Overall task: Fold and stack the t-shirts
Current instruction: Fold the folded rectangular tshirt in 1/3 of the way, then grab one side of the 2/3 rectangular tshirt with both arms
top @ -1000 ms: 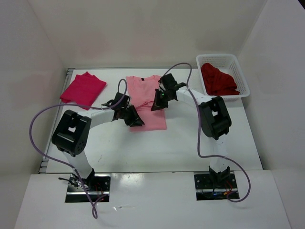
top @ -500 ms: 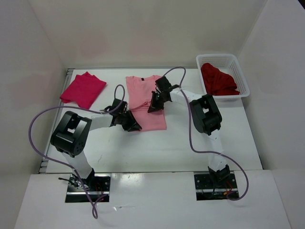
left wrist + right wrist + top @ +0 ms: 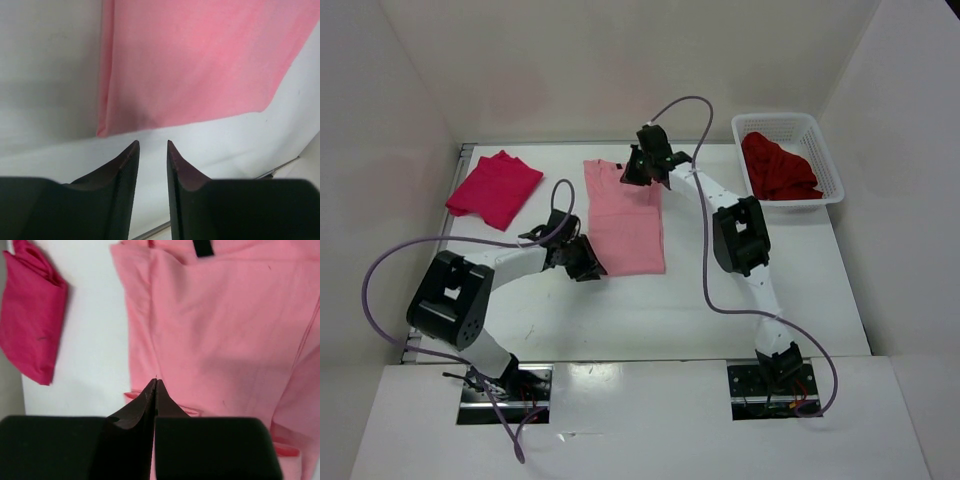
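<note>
Pink t-shirt [image 3: 625,215] flat on bench [image 3: 650,310]; left tool [image 3: 152,144] parted, empty, at near-left corner; right tool [image 3: 155,381] clenched over it

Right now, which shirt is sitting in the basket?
The dark red shirt, bunched in the white basket; the pink shirt lies flat mid-table, the magenta shirt folded at left.

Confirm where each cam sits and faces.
Top external: above and behind the bases, looking down at the table; whole robot in frame.
Left wrist: just behind the left end effector, facing a corner of the light pink shirt; parted fingers show.
Right wrist: above the right end effector, looking down on that shirt's collar end; shut fingers show.
Shared: right wrist and top both catch the magenta shirt.
</note>
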Action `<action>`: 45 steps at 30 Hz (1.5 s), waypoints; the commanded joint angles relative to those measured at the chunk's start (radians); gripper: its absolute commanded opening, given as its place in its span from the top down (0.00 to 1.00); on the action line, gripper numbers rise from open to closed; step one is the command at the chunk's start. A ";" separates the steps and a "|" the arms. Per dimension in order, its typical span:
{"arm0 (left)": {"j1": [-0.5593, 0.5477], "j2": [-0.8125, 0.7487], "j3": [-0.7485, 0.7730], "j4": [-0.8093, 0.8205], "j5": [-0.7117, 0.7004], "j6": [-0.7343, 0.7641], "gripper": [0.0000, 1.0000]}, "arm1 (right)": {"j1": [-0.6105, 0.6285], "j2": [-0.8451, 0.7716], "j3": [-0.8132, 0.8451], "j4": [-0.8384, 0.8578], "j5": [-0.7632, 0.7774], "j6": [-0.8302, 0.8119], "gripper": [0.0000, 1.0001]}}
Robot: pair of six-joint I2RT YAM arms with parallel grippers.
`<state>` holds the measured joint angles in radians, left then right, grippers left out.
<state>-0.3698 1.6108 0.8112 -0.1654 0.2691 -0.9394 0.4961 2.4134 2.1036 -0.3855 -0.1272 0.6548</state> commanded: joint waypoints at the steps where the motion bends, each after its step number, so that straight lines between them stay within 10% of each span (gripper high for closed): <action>1: -0.001 -0.092 0.039 -0.074 -0.027 0.042 0.63 | -0.001 -0.086 0.062 -0.044 0.009 -0.032 1.00; 15: 0.135 -0.106 -0.072 -0.013 0.044 0.042 0.60 | -0.045 -0.660 -0.928 0.042 -0.212 -0.064 0.98; 21: 0.135 0.010 -0.023 0.009 0.096 0.063 0.54 | -0.054 -0.682 -1.076 0.094 -0.235 -0.011 0.64; 28: 0.135 0.044 -0.014 0.018 0.087 0.076 0.63 | -0.054 -0.637 -1.122 0.139 -0.216 0.037 0.58; 37: 0.135 0.044 -0.014 0.018 0.068 0.076 0.84 | -0.054 -0.606 -1.145 0.186 -0.244 0.068 0.96; 45: 0.135 -0.009 -0.027 -0.043 0.090 0.117 1.00 | -0.054 -0.739 -1.180 0.111 -0.246 0.068 1.00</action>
<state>-0.2325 1.6440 0.7818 -0.1638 0.3523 -0.8646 0.4488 1.7798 0.9543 -0.2543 -0.3672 0.7174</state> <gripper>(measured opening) 0.008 0.011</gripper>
